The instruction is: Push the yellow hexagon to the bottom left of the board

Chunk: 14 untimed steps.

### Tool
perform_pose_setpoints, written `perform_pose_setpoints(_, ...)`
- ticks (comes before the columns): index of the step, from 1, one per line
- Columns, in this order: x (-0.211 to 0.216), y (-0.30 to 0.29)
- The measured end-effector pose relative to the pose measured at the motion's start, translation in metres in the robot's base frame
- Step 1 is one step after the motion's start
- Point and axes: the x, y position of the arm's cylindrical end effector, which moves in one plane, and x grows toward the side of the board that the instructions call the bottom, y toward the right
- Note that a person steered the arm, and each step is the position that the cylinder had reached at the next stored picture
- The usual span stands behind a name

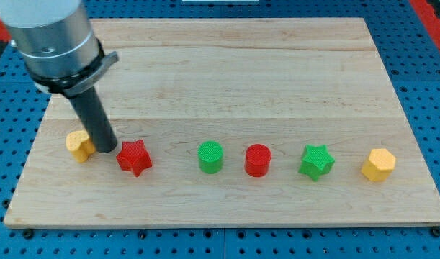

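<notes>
A yellow hexagon sits at the view's lower right of the wooden board. My tip is at the lower left, between a yellow block, partly hidden by the rod, and a red star. The tip touches or nearly touches the yellow block's right side. It is far left of the yellow hexagon.
Along the same row stand a green cylinder, a red cylinder and a green star. The board's bottom edge lies just below the row. A blue pegboard surrounds the board.
</notes>
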Motion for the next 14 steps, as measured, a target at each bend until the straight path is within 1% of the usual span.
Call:
perform_pose_setpoints(2,-0.002,-0.041)
perform_pose_setpoints(3,-0.041,0.016)
perform_pose_setpoints(4,-0.07,0.097)
perform_pose_setpoints(5,-0.07,0.202)
perform_pose_setpoints(6,-0.05,0.306)
perform_pose_setpoints(7,-0.027,0.366)
perform_pose_setpoints(8,-0.004,0.407)
perform_pose_setpoints(9,0.017,0.425)
perform_pose_setpoints(11,0.072,0.425)
perform_pose_setpoints(12,0.095,0.447)
perform_pose_setpoints(13,0.099,0.432)
perform_pose_setpoints(14,0.099,0.378)
